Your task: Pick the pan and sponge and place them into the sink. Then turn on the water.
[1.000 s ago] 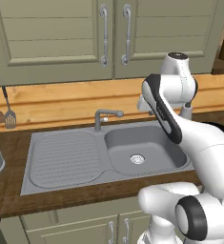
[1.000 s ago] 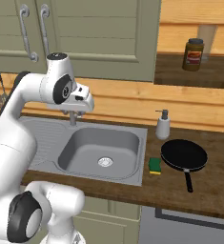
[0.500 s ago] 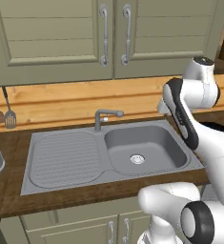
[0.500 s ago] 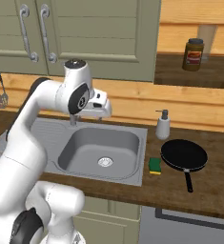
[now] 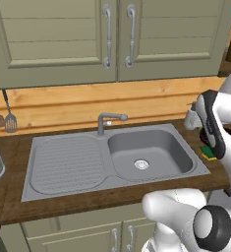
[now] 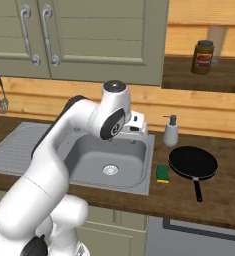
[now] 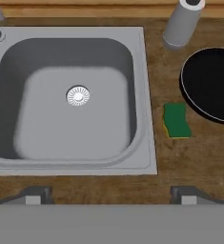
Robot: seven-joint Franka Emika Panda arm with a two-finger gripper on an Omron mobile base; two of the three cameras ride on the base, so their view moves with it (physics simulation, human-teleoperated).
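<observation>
The black pan [image 6: 193,163] lies on the counter right of the sink [image 6: 16,150], its thin handle toward the front; its rim [image 7: 213,83] shows at the right edge of the hand view. The yellow and green sponge [image 6: 162,173] [image 7: 176,120] [image 5: 207,151] sits between the pan and the sink's right rim [image 7: 147,95]. My gripper [image 7: 111,195] hangs open above the basin's right front part, with nothing between its fingers [image 7: 35,194]. The basin [image 5: 149,152] holds nothing. No water is in view at the faucet [image 5: 107,119].
A grey soap dispenser [image 6: 171,131] [image 7: 182,21] stands behind the pan by the wooden wall. A jar [image 6: 202,56] is on the shelf above. Spatulas [image 5: 4,118] hang at the left. The ribbed drainboard [image 5: 63,162] lies left of the basin, with cabinets overhead.
The arm has swung to the right, from over the faucet to over the basin's right side, nearer the sponge and pan. Pan and sponge have not moved.
</observation>
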